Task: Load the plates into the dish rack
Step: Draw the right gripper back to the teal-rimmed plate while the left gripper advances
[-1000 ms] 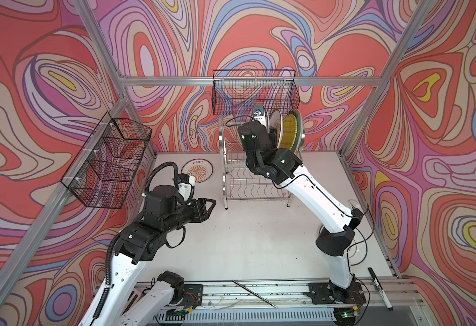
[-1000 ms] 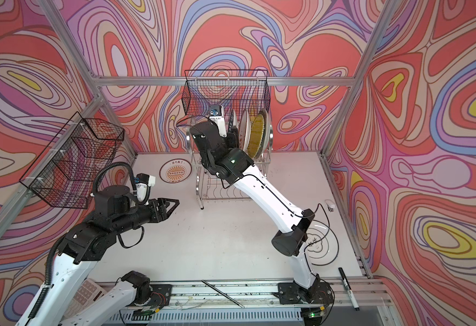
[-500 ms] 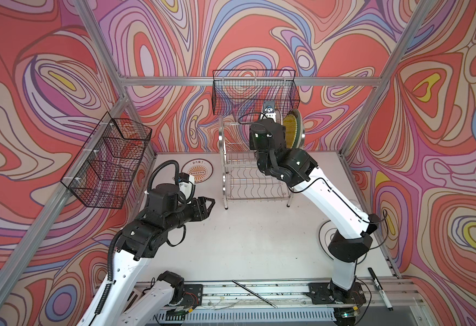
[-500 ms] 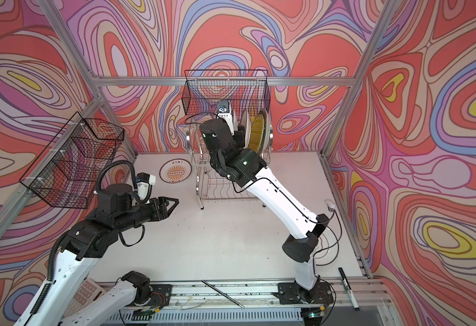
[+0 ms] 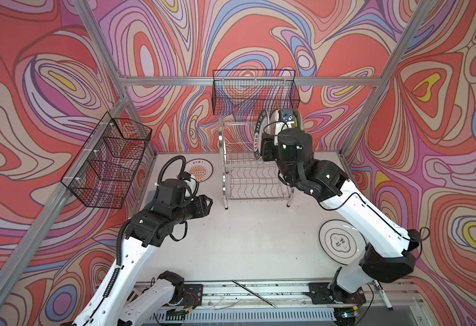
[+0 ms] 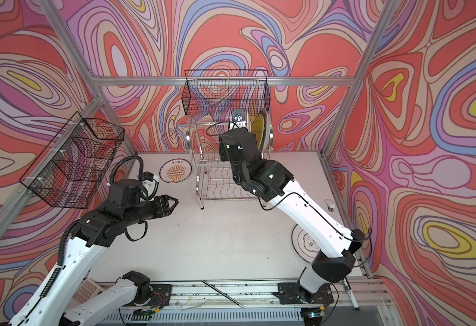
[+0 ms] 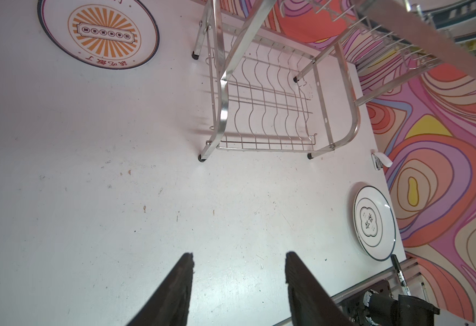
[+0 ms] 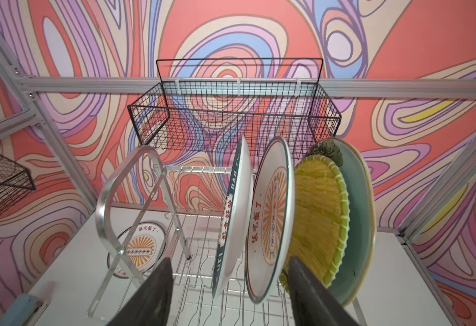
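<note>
White table (image 5: 259, 240), mostly bare. Dish rack (image 5: 223, 158) stands at the back, lower shelf empty. Four plates stand on edge in the upper tier, side by side: green-lettered plate (image 8: 235, 214), orange-sunburst plate (image 8: 270, 220), yellow woven plate (image 8: 315, 220), aqua plate (image 8: 358, 225). Slots beside the lettered one are free.

Two plates lie flat on the table: second sunburst plate (image 5: 200, 172) just beside the rack, black-ringed plate (image 7: 373, 223) well apart, near the right arm's base.

Right gripper (image 8: 229, 261) is up at the racked plates, jaws apart, clamping nothing. Left gripper (image 7: 239, 255) hovers over bare table, jaws apart, empty.

Step, as I judge it: between placements, four of six done. Next move means catching a flat plate by its rim, tipping it upright and dropping it into a free slot.
</note>
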You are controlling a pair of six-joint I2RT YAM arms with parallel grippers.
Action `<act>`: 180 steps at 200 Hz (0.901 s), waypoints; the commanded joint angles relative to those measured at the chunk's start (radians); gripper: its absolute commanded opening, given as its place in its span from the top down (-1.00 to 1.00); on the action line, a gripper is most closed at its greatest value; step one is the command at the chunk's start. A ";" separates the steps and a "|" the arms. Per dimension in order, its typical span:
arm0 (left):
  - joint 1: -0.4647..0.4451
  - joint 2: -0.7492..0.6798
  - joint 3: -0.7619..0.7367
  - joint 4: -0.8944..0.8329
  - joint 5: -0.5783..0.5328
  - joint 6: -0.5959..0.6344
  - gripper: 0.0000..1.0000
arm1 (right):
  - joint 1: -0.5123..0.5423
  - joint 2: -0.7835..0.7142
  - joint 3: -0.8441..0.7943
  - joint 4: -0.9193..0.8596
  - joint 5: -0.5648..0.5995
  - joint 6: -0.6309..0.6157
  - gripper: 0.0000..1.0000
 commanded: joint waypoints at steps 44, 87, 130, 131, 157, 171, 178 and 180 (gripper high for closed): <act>-0.004 0.121 0.031 -0.089 -0.140 0.021 -0.11 | -0.001 -0.245 -0.343 0.091 -0.216 -0.013 -0.31; 0.001 0.202 -0.014 -0.038 -0.218 0.057 -0.14 | -0.001 -0.376 -0.597 0.078 -0.300 0.037 -0.31; 0.026 0.331 -0.005 0.013 -0.301 0.098 -0.14 | -0.001 -0.408 -0.785 0.084 -0.392 0.167 -0.23; 0.027 0.332 -0.004 0.014 -0.302 0.099 -0.14 | -0.001 -0.409 -0.789 0.085 -0.394 0.169 -0.23; 0.063 0.408 0.011 0.055 -0.300 0.118 -0.13 | 0.001 -0.451 -0.914 0.176 -0.453 0.234 -0.21; 0.084 0.444 0.022 0.070 -0.294 0.122 -0.12 | 0.000 -0.472 -0.966 0.199 -0.452 0.275 -0.21; 0.093 0.459 0.031 0.072 -0.287 0.121 -0.12 | 0.001 -0.481 -0.985 0.195 -0.436 0.296 -0.21; 0.095 0.462 0.034 0.073 -0.283 0.121 -0.11 | 0.000 -0.485 -0.990 0.191 -0.429 0.301 -0.21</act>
